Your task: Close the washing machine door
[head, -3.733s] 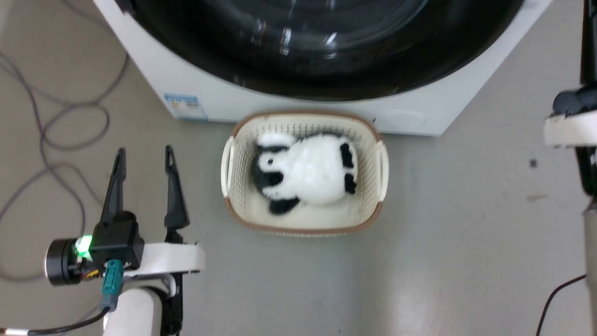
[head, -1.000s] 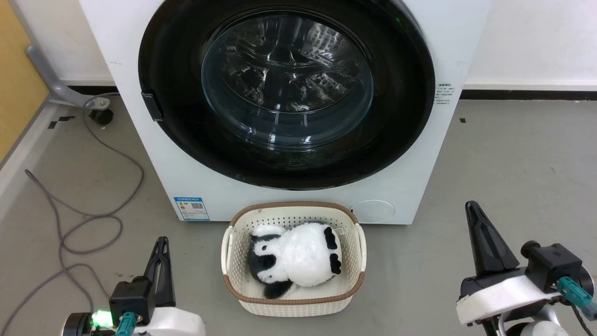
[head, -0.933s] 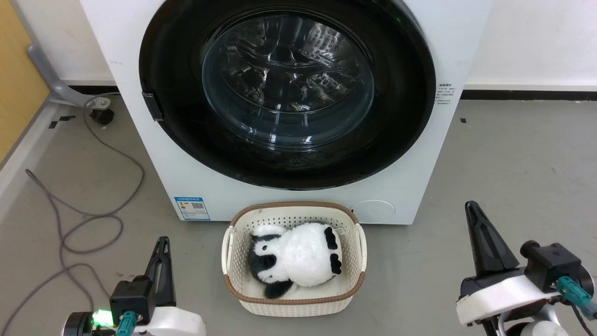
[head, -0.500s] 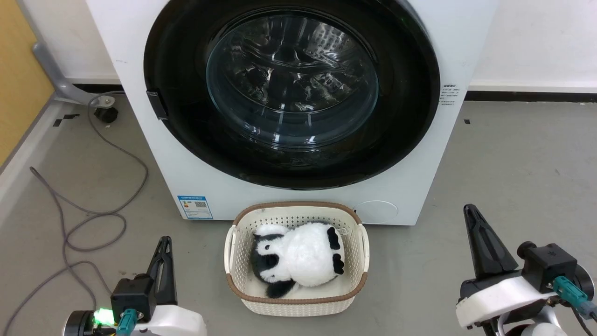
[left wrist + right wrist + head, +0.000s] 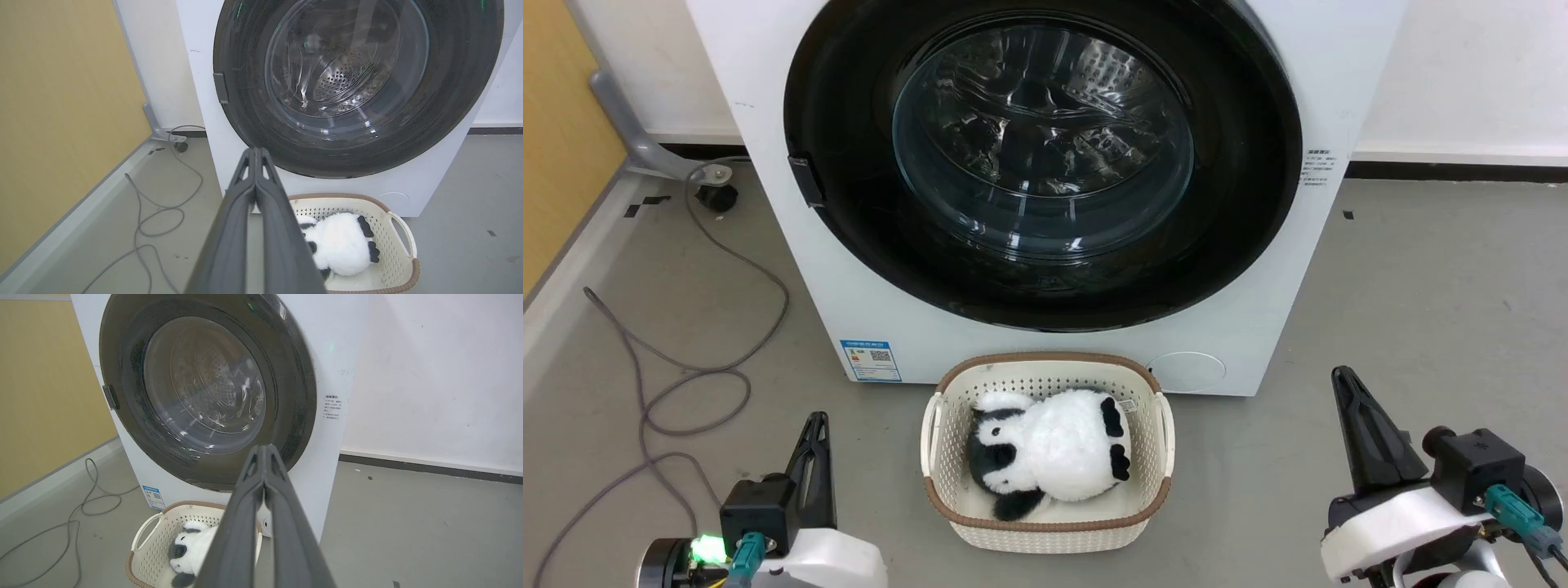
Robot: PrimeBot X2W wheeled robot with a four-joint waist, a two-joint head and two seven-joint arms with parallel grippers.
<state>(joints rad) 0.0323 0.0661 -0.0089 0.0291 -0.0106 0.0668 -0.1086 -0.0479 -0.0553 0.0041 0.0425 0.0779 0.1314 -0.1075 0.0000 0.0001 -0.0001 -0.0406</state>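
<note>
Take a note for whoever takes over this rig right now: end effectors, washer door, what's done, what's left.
Left end effector: shut, empty, low on the robot's left.
Right end effector: shut, empty, low on the right.
Large round glossy black washing machine door: flush against the big white front-loading washing machine, looks closed.
Done: closing, apparently.
Left: check that it latched; cannot tell here.

White wrist shells (image 5: 1388,527), long black tapered fingers (image 5: 1364,433), teal cable plugs (image 5: 1515,510), green light (image 5: 709,549).
</note>
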